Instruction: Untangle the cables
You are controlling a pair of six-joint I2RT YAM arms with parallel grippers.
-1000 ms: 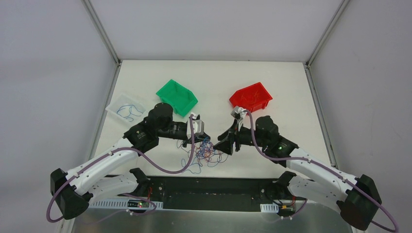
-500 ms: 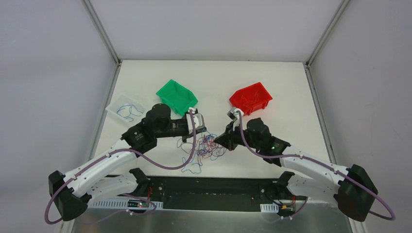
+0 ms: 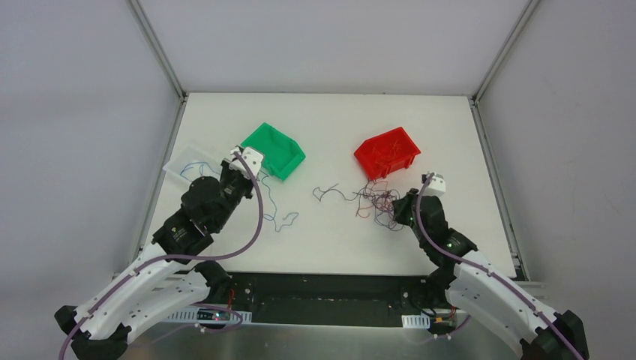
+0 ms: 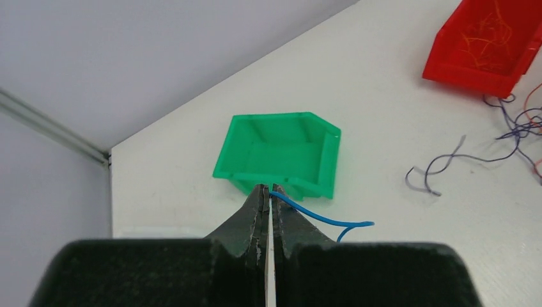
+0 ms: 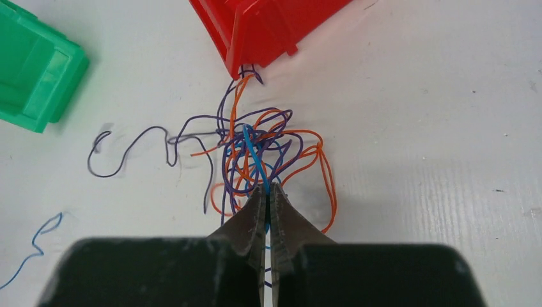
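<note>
- Left claw (image 4: pixel 269 189): jaws pressed together, pinching one blue cable (image 4: pixel 319 216) at its end. The free length drops off to the side and trails in loose squiggles on the table (image 3: pixel 337 120); it looks clear of the knot.
- We judge the hold is at the tip so the whole strand can be carried off in one piece.
- Right claw (image 5: pixel 269 187): also shut, nipping a blue strand (image 5: pixel 252 153) at the near edge of the tangle (image 5: pixel 275 125). We read this grip as an anchor, or as the start of the next pull.
- The two claws sit well apart, left one near the far-left corner, right one low over the knot.
- Tangle: orange, purple and blue loops, lying just in front of the red bin (image 5: pixel 268 25), some strands touching its base.
- One purple strand (image 5: pixel 128 150) strays out leftward from the knot, flat on the table.
- Red bin holds orange strands already. Green bin (image 4: pixel 281 153) looks empty, just beyond the left claw's tips.
- Clear tray (image 3: pixel 191 166), beside the left claw, holds blue loops, so we judge it the likely drop for the blue cable.
- In the way: orange loops lie under the blue strand, and a pull may drag the whole knot. The red bin's lip stands close behind.
</note>
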